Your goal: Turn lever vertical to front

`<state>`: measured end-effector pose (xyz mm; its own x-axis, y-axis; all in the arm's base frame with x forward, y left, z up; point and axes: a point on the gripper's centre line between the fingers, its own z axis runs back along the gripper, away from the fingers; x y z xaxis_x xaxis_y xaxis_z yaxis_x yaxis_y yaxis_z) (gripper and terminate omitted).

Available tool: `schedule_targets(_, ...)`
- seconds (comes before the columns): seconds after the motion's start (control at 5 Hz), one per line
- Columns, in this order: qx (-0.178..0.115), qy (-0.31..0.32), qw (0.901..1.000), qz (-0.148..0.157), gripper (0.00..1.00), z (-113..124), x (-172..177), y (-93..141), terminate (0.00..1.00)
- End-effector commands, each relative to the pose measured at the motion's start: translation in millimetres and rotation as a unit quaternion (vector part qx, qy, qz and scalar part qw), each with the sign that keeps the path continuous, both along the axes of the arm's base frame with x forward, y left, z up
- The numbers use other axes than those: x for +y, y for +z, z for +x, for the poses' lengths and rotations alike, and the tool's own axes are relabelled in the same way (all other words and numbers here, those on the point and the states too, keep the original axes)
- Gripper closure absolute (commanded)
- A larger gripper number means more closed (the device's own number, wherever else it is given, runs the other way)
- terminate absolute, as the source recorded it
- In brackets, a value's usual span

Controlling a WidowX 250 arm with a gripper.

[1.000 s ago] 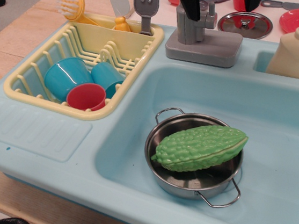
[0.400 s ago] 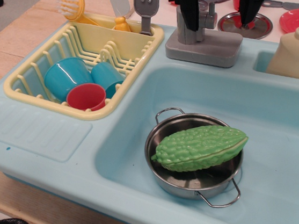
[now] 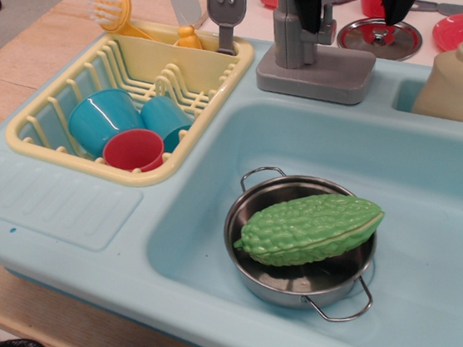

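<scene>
Approaching step: gripper (image 3: pixel 353 10), jaws spread wide and holding nothing, hangs above the lever (image 3: pixel 327 17) (faucet's side); next, lower and push forward.

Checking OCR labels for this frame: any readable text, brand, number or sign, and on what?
None readable.
The cream bottle, grey toy faucet, yellow dish rack, the cups in it and the steel pot with the green bitter gourd show no print.
The black gripper shows no marking either.
</scene>
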<state>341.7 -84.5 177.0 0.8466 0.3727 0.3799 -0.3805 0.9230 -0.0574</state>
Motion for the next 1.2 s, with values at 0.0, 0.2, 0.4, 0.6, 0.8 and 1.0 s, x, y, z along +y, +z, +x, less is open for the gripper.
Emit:
schedule_targets(0.0,-0.026,0.001,0.9997,-0.003,0.0,8,0,16,0.0)
schedule_targets(0.2,-0.028,0.015,0.9995,-0.005,1.0,7,1,13,0.0)
schedule_targets(0.4,-0.026,0.028,0.9991,-0.014,1.0,3,4,7,0.0)
schedule_targets(0.6,-0.024,0.044,0.9985,-0.024,1.0,-4,7,2,0.0)
schedule_targets(0.8,-0.017,0.064,0.9973,-0.031,1.0,-16,6,1,0.0)
schedule_targets(1.0,-0.023,0.08,0.9961,-0.031,1.0,-29,3,3,0.0)
